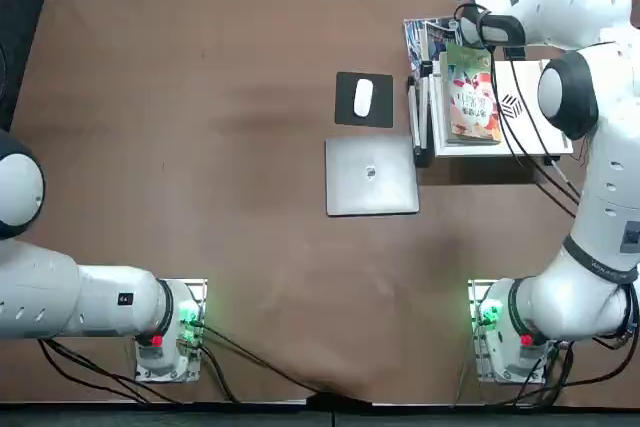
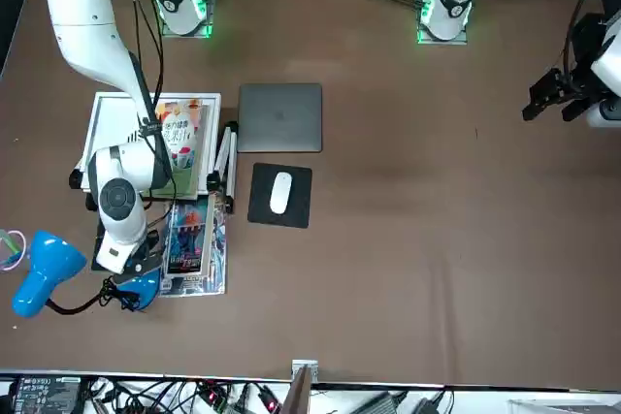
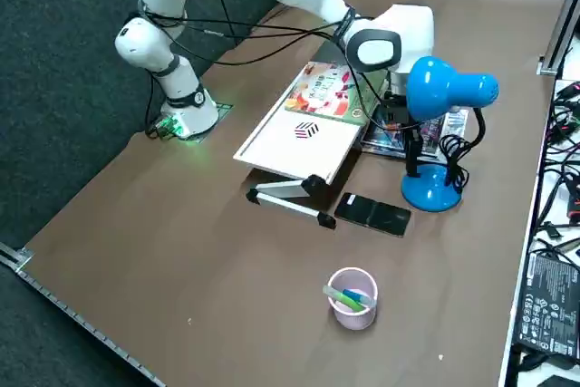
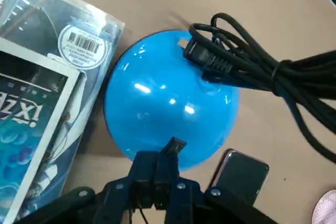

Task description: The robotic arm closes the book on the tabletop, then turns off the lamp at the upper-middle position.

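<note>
You see the right tool (image 4: 170, 153), its fingers pressed together, over the rim of the blue-based desk lamp (image 3: 430, 190), which stands on the table (image 3: 245, 287) beyond the white stand (image 3: 294, 144); your likely switch-off approach turns on that base lying just ahead of the fingertips.

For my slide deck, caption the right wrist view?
Pincer over the lamp's blue base, beside a phone.
</note>
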